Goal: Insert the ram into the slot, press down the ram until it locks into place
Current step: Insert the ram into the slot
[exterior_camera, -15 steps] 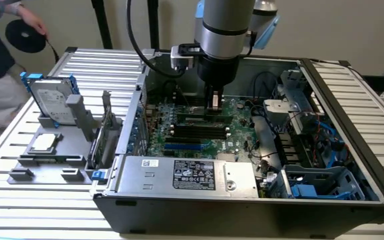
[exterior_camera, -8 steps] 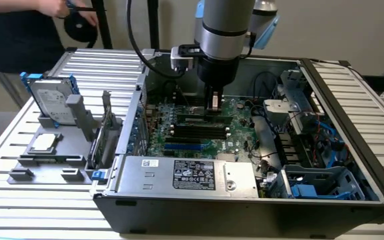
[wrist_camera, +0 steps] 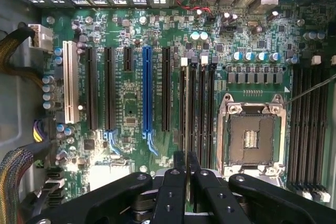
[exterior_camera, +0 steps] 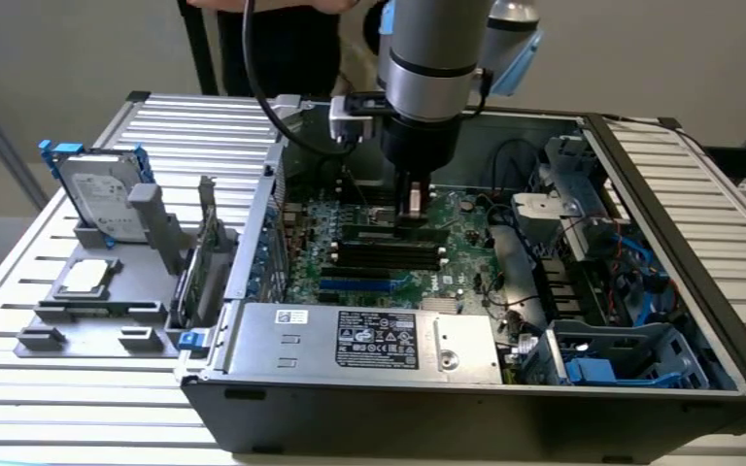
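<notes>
The arm reaches down into the open computer case (exterior_camera: 684, 209), and the jaws of the gripper (wrist_camera: 186, 162) are closed on the ram (wrist_camera: 185, 109), pinching its two flat faces. The ram stands on edge. Its long axis runs along the slot (wrist_camera: 183, 69) directly under it, parallel to the three neighbouring black slots (wrist_camera: 202, 108). That slot is the outermost of the bank, on the side towards the blue slot (wrist_camera: 146, 90). I cannot tell whether the ram's lower edge is seated in it.

The case holds the motherboard (wrist_camera: 131, 35), the open silver CPU socket (wrist_camera: 251, 137) just beside the bank, a second bank of black slots (wrist_camera: 307, 124) past the socket, and a silver power supply (exterior_camera: 360, 335) along the near wall. Only a narrow strip of board separates the ram from a black expansion slot (wrist_camera: 166, 90) on its free side.

Outside the case, on the slatted worktop (exterior_camera: 75, 408), a grey fixture (exterior_camera: 88, 316) holds a hard drive (exterior_camera: 94, 194) upright.
</notes>
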`<state>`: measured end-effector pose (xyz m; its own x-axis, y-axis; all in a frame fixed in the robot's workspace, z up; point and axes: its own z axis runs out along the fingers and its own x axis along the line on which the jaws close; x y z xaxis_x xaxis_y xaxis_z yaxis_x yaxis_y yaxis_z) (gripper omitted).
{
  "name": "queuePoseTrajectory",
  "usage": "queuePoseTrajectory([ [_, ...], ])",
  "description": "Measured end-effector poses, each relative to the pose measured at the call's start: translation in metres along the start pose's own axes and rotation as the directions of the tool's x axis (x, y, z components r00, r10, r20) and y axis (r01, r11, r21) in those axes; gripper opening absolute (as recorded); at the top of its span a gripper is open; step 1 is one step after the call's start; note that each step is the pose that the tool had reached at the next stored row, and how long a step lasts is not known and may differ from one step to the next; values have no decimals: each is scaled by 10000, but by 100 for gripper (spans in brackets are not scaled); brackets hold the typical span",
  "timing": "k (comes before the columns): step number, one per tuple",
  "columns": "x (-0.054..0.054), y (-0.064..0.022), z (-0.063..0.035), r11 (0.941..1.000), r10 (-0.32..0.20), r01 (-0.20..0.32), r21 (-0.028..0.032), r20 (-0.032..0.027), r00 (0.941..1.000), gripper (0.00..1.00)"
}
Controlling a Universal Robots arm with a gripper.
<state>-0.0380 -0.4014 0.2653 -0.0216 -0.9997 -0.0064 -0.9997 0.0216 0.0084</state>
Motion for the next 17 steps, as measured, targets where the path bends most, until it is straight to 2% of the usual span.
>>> queuePoseTrajectory([
  [7, -26, 11, 74, 10000, 0, 0, 2, -50, 10000, 13],
  [17, -43, 20, 170, 10000, 2, -2, 4, -177, 9998, 13],
])
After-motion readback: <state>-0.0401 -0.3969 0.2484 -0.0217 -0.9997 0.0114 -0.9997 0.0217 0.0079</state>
